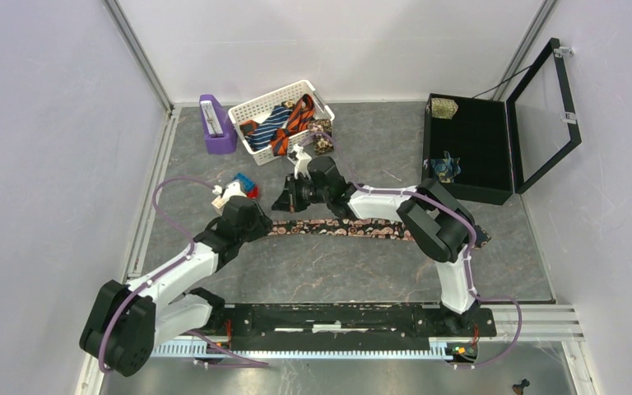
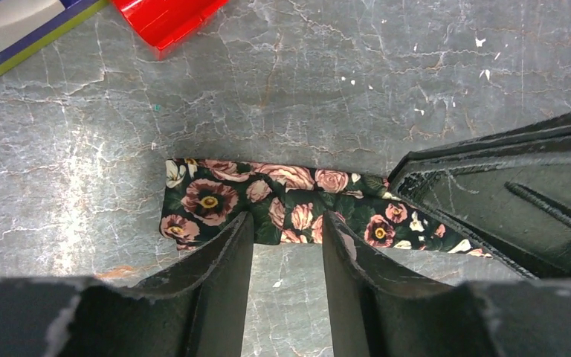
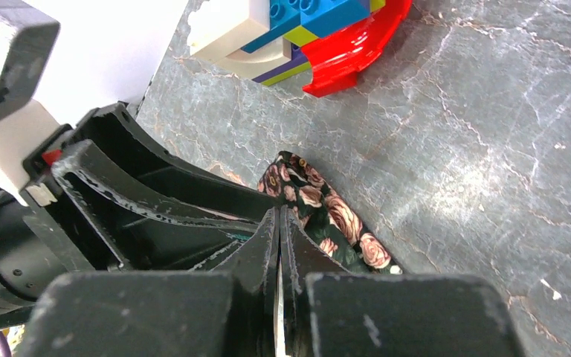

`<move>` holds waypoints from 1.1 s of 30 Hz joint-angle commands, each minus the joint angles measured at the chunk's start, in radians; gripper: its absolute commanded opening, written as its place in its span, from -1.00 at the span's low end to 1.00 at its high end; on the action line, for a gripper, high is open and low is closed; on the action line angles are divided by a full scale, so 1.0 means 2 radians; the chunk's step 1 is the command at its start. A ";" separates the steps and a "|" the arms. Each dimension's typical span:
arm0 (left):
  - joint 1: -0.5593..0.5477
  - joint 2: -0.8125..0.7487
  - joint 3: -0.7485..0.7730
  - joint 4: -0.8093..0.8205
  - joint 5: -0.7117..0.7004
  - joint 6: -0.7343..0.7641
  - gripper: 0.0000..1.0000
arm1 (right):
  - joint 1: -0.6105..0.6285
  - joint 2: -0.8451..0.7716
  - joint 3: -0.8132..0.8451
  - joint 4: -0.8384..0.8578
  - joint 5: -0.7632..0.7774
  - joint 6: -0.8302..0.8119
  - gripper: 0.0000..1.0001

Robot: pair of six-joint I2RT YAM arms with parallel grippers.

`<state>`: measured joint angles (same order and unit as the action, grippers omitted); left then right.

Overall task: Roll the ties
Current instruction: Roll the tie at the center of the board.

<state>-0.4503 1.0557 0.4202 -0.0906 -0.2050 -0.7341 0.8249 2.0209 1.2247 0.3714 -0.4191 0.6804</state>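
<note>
The grey marbled table (image 1: pixel 337 271) fills the top view, and on it at 2 o'clock stands a black case (image 1: pixel 469 148) with its glass lid swung open to the right. At 12 o'clock sits a white basket (image 1: pixel 259 105) holding a navy-white striped tie (image 1: pixel 270 125) and an orange-black striped tie (image 1: pixel 295 115). The dark floral tie (image 1: pixel 354 229) lies flat across the middle of the table, running from 9 to 3 o'clock, its left end between the two arms' wrists. A purple holder (image 1: pixel 216 125) stands just beside the basket at its 9 o'clock. A small heap of red, blue and white toy blocks (image 1: pixel 243 185) rests near the tie's left end, at its 11 o'clock. The left gripper (image 2: pixel 286 223) hangs over that end with its fingers spread, one tip on either side of a patch of roses; I cannot tell whether the tips touch the cloth. The right gripper (image 3: pixel 279 216) has its fingers pressed together, tips held in the air above the table; whether any cloth is caught between them is hidden. Two small rolled ties (image 1: pixel 443 107) sit in separate compartments of the case.
</note>
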 commanded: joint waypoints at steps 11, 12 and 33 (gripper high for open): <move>0.009 -0.006 -0.025 0.066 0.034 0.024 -0.22 | 0.026 0.060 0.076 -0.020 -0.048 -0.001 -0.93; 0.009 -0.007 -0.025 0.066 0.036 0.025 -0.23 | 0.027 0.063 0.076 -0.022 -0.047 -0.001 -0.93; 0.009 -0.049 -0.020 0.048 0.053 0.027 -0.13 | 0.032 0.103 0.069 -0.023 -0.039 -0.009 -0.93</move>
<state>-0.4377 0.9905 0.3569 -0.0368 -0.1188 -0.7162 0.8703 2.2105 1.3602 0.3122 -0.4820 0.6746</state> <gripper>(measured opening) 0.412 0.036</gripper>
